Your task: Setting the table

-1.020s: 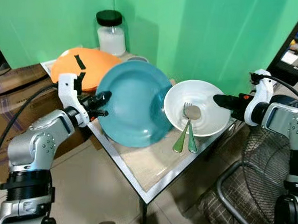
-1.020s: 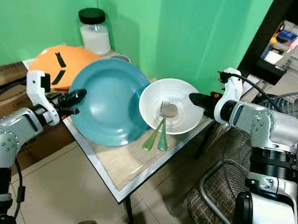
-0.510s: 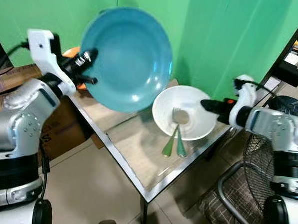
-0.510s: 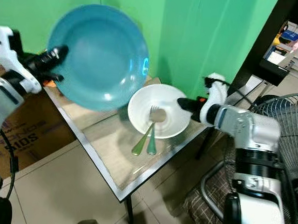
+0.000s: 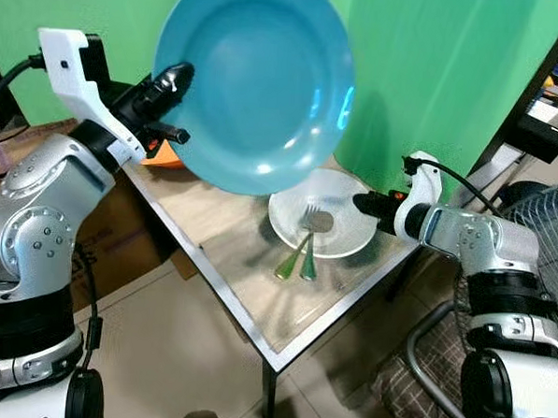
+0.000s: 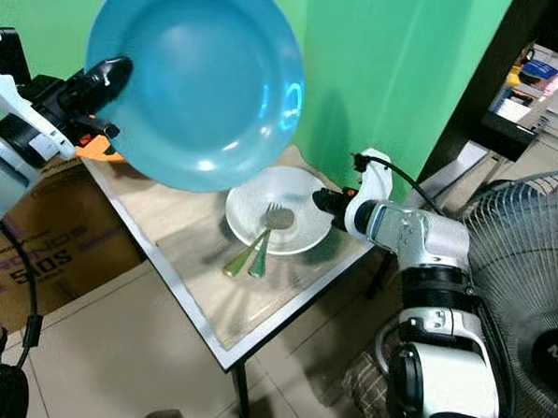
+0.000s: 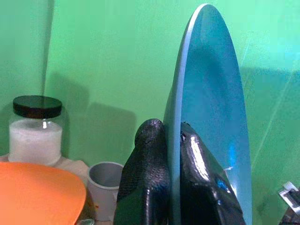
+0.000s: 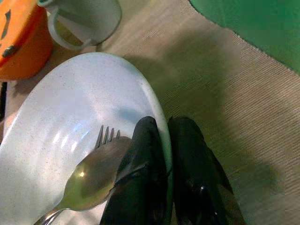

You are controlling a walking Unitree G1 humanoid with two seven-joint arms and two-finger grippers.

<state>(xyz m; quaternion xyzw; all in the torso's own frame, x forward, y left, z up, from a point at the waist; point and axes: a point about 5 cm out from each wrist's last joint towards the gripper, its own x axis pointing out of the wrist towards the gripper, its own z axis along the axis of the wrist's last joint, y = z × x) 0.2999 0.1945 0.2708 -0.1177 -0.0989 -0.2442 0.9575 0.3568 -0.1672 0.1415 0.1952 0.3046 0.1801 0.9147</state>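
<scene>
Since a second ago I've lifted the blue plate (image 5: 253,81) off the desk (image 5: 256,292); my left gripper (image 7: 171,140) pinches its rim. My right gripper (image 8: 166,154) clamps the white bowl (image 5: 338,236) edge, fork (image 5: 296,243) and spoon (image 5: 313,239) inside.

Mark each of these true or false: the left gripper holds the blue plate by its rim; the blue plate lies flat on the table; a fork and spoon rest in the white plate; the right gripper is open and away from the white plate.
1. The left gripper clamps the blue plate by its rim. True.
2. The blue plate lies flat on the table. False: it is held up in the air, tilted.
3. A fork and spoon rest in the white plate. True.
4. The right gripper is open, away from the white plate. False: its fingers pinch the plate's rim.
</scene>
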